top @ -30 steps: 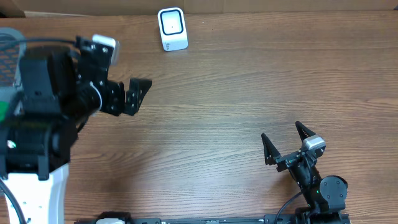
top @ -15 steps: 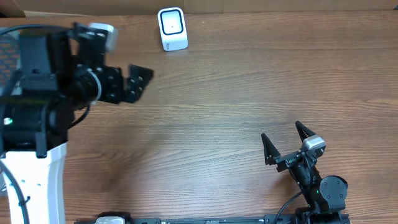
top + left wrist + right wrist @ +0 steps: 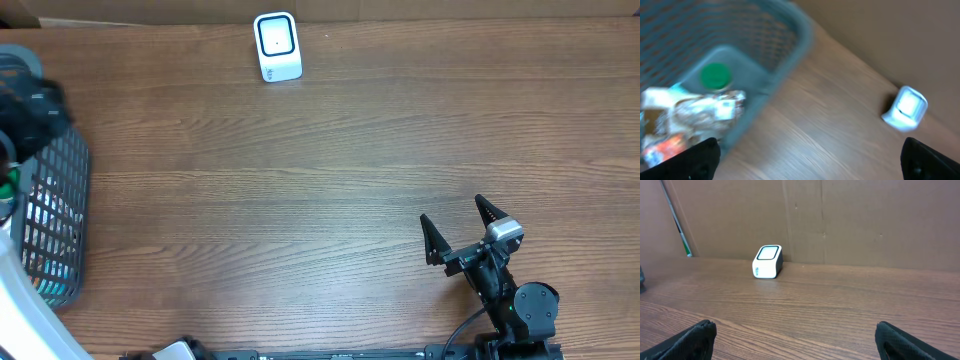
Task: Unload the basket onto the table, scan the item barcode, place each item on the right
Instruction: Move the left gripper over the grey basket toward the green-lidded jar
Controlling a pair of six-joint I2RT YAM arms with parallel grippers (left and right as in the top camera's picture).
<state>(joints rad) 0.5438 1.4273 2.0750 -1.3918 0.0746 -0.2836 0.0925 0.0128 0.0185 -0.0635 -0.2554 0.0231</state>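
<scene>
My left gripper (image 3: pixel 810 162) hangs open above the basket (image 3: pixel 765 25) at left. My right gripper (image 3: pixel 455 218) rests open, near right. Blurred packaged items (image 3: pixel 710 107) lie in the basket. The white scanner (image 3: pixel 277 46) stands at the far edge.

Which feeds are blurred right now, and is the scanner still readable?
Left wrist: smeared throughout, with the basket contents and the scanner soft-edged but recognisable. Overhead: sharp on the table and scanner, and only the left arm at the top-left edge blurs. Right wrist: sharp, evenly lit, scanner crisp, no glare.

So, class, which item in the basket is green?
The round cap inside the basket; the crinkly packet beside it is silvery-white, the orange item lies lower.
</scene>
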